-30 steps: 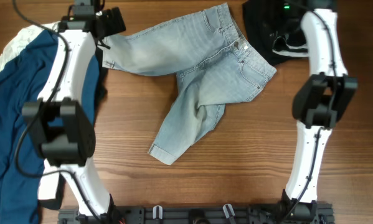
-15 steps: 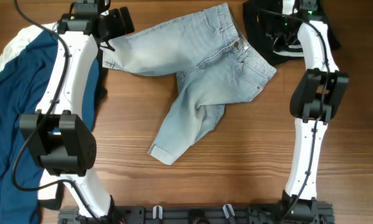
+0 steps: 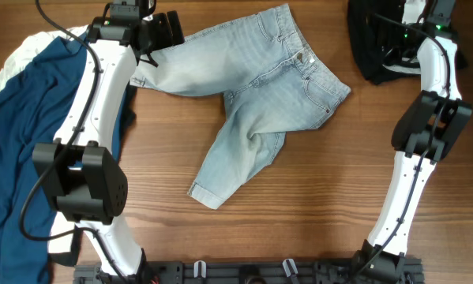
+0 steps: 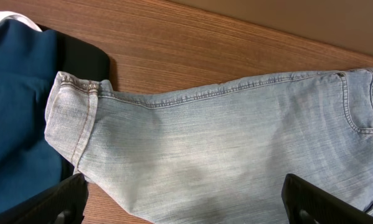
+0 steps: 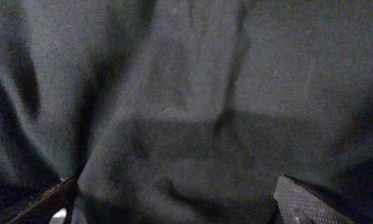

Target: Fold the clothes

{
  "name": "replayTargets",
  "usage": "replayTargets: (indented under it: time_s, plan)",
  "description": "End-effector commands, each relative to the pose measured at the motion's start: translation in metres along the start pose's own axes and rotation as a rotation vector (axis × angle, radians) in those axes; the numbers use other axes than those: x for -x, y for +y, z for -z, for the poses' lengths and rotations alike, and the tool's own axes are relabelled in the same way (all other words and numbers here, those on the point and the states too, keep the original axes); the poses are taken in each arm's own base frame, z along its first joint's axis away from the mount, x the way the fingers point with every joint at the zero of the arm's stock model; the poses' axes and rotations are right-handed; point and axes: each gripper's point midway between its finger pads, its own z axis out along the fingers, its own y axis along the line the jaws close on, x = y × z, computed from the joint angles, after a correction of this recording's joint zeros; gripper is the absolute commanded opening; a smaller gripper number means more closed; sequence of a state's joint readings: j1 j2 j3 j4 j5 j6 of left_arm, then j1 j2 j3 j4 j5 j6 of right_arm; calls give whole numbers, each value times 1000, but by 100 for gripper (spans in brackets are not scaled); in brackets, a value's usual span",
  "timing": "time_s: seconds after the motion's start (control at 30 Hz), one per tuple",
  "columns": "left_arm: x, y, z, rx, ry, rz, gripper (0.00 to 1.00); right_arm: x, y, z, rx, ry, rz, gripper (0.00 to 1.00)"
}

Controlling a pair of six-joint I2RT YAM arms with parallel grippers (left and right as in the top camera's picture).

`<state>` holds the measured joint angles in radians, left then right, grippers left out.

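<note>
On the brown wooden table (image 3: 315,229), the big navy-blue top (image 3: 15,142) lies heaped at our left. The pale faded-blue denim jeans (image 3: 275,102) sprawl mid-table, legs splayed. We judge the denim soft but weighty, best pinched at its stitched cuffed hem (image 4: 71,118) or buttoned waistband (image 3: 315,67). A crumpled black garment (image 3: 374,47) sits far right. Our left gripper (image 4: 186,199) hangs spread wide over that leg; our right gripper (image 5: 180,199) gapes above black cloth, holding nothing.
</note>
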<state>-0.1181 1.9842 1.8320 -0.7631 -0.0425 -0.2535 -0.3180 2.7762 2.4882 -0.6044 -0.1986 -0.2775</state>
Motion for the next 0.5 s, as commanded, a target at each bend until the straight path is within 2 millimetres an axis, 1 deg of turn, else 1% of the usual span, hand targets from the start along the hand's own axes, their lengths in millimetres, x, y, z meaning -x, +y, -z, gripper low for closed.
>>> replayTargets:
  time_s: [0.0, 0.03, 0.1, 0.13, 0.17, 0.2, 0.23, 0.3, 0.33, 0.37, 0.4, 0.43, 0.47]
  plan:
    - [0, -3, 1, -10, 2, 14, 100, -46, -16, -14, -26, 119, -118, 100]
    - [0, -3, 1, -10, 2, 14, 100, -31, -16, 2, -26, 101, -130, 100]
    - [-5, -2, 2, -5, 21, 13, 100, 24, -8, 78, 0, 39, -187, 100]
    - [-11, -3, 4, 0, 42, 8, 100, 50, 5, 126, 47, 3, -206, 100]
    - [-15, -4, 10, 1, 57, 2, 100, 65, 22, 170, 113, -13, -225, 100]
    - [-19, -6, 16, 2, 70, -3, 100, 70, 34, 195, 159, -12, -245, 100]
    - [-24, -8, 27, 2, 85, -11, 100, 71, 52, 233, 219, 15, -292, 100]
    - [-30, -9, 51, 3, 101, -8, 100, 58, 79, 279, 257, 93, -323, 100]
    - [-36, -8, 66, 3, 120, 16, 100, 48, 93, 292, 271, 147, -357, 100]
    - [-45, -11, 75, -15, 155, 14, 100, 39, 106, 299, 286, 198, -360, 99]
    - [-58, -14, 82, -30, 210, 19, 100, 27, 120, 303, 300, 263, -359, 99]
    - [-77, -16, 87, -39, 288, 27, 100, 13, 133, 305, 301, 335, -353, 100]
    - [-93, -18, 89, -43, 354, 21, 100, 1, 143, 304, 297, 395, -345, 100]
